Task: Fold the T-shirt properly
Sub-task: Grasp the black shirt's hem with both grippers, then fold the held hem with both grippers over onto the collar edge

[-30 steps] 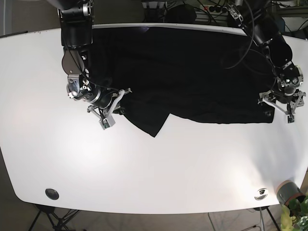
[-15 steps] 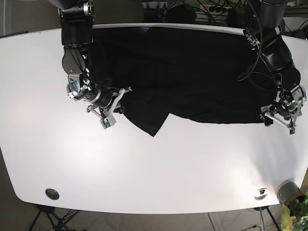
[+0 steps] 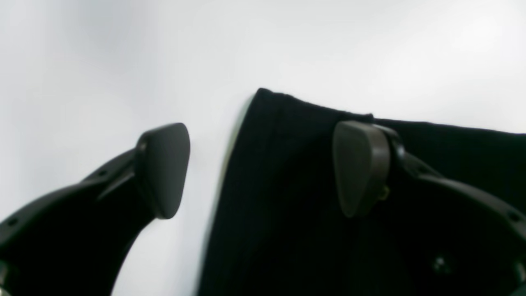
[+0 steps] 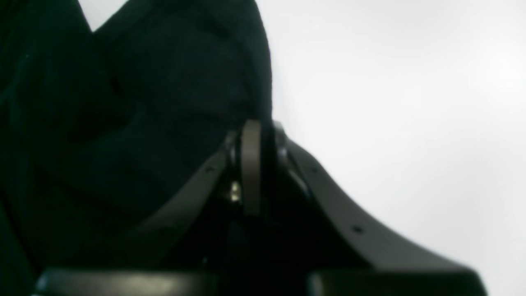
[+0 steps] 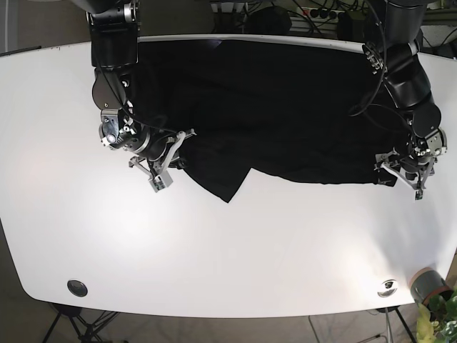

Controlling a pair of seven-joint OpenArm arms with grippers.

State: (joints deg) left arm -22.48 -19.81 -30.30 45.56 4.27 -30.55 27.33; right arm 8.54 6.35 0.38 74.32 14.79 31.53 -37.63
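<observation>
Two hands work opposite ends of the black T-shirt [image 5: 278, 107], which lies spread across the far half of the white tabletop [image 5: 235, 250], its near edge uneven and one pointed flap [image 5: 230, 187] hanging toward the front. Judging from that, the folding has barely begun: the cloth is mostly flat in a single broad layer, and no neat fold shows yet, so nearly all the work seems left.

The right hand [image 4: 252, 164] is pressed closed at the shirt's edge, its fingers meeting with dark fabric bunched right against them; it appears to pinch the hem there. In the base view it sits low beside the flap, wrist angled toward the tabletop.

The left hand [image 3: 263, 168] is spread wide, straddling the shirt's corner [image 3: 267, 98]: one fingertip [image 3: 164, 168] over bare tabletop, the other [image 3: 359, 164] over the cloth. It holds nothing so far, poised low at the garment's other end.
</observation>
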